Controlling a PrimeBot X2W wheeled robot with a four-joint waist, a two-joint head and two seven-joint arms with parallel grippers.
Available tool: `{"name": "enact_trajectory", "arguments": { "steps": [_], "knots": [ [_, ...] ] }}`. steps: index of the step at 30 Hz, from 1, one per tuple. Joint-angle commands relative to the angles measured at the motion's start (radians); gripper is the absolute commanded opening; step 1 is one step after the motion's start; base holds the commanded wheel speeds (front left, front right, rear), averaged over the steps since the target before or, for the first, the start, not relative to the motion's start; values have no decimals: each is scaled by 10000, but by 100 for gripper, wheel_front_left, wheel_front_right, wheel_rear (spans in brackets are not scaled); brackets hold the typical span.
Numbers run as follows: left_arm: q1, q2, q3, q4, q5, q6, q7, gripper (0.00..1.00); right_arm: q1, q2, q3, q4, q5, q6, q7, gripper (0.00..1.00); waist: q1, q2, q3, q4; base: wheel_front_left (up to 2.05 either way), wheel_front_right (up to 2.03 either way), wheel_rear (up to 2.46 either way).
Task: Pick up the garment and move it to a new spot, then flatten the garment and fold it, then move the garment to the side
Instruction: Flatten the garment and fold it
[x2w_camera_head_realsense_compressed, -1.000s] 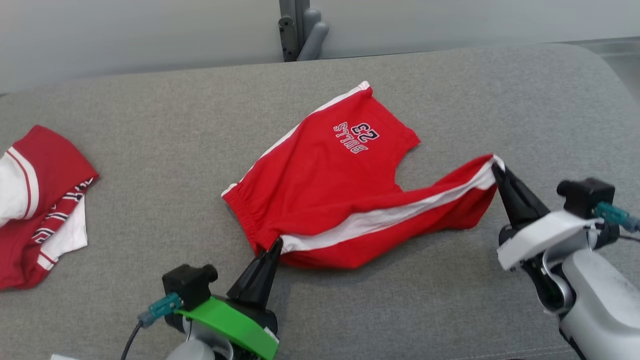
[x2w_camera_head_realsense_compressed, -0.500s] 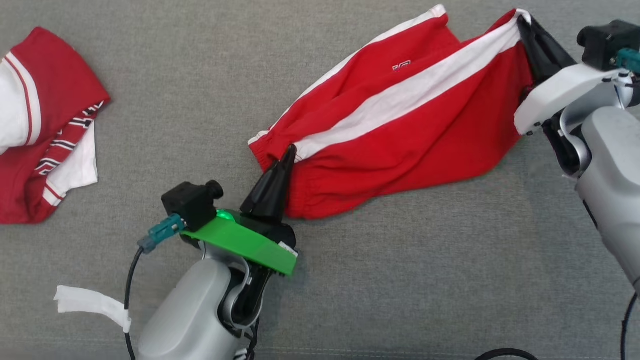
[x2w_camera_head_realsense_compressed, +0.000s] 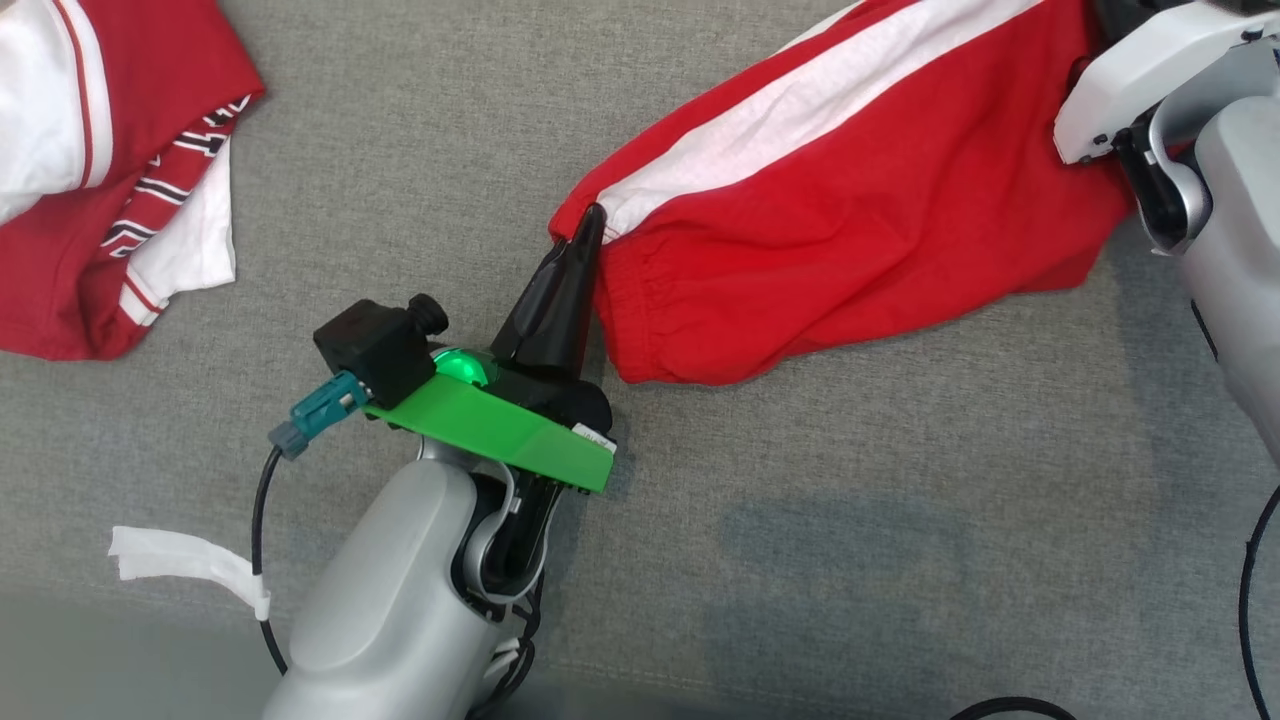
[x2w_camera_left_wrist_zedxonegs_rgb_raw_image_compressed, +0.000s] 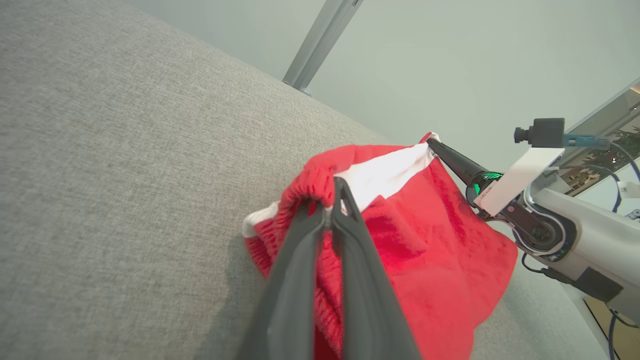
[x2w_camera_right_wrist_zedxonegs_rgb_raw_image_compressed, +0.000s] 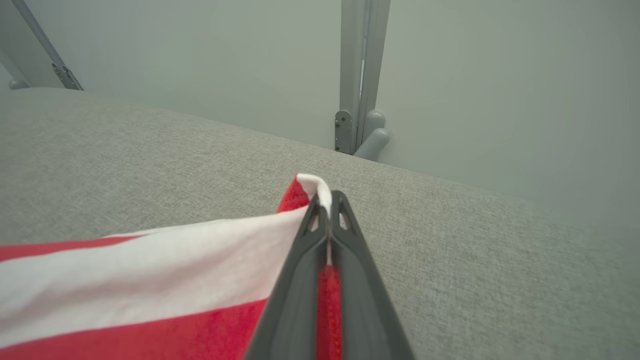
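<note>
Left fingers pinch the elastic waistband of the red shorts; right fingers clamp their white-striped hem corner. The shorts stretch between them over a grey upholstered surface, long axis running lower left to upper right in the head view. A pale wall and metal post stand behind; red-and-white clothes lie well apart at left.

There is one pair of red shorts, one grey cushion and one red-and-white pile of clothing, its number of pieces unclear. The grippers number two, the left gripper and the right gripper, each with two dark fingers and one black camera. There are also one tape strip and two grey posts.
</note>
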Motion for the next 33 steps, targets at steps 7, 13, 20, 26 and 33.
{"name": "enact_trajectory", "arguments": {
  "steps": [7, 13, 20, 26, 33],
  "knots": [
    [-495, -88, -147, -3, 174, 18, 4, 8, -616, 41, -244, 662, -543, -14, -35, 0, -1, 0, 444, 401, 0, 0, 0],
    [-247, -124, 386, -7, 442, 18, 4, 100, -266, 255, -949, 619, -889, -14, -36, 100, -1, 0, 224, 214, 0, 0, 0],
    [418, -118, 1124, 359, 1157, 18, 4, 100, 1201, 551, -1717, -369, -545, -14, -35, 100, -1, 0, -494, -191, 0, 0, 0],
    [987, -122, 1502, 520, 1573, 18, 4, 100, 2253, 668, -1633, -498, 105, -14, -37, 100, -1, 0, -899, -376, 0, 0, 0],
    [1294, -122, 1489, 426, 1655, 18, 4, 100, 2544, 719, -1472, -158, 541, -14, -35, 100, -1, 0, -999, -327, 0, 0, 0]
  ]
}}
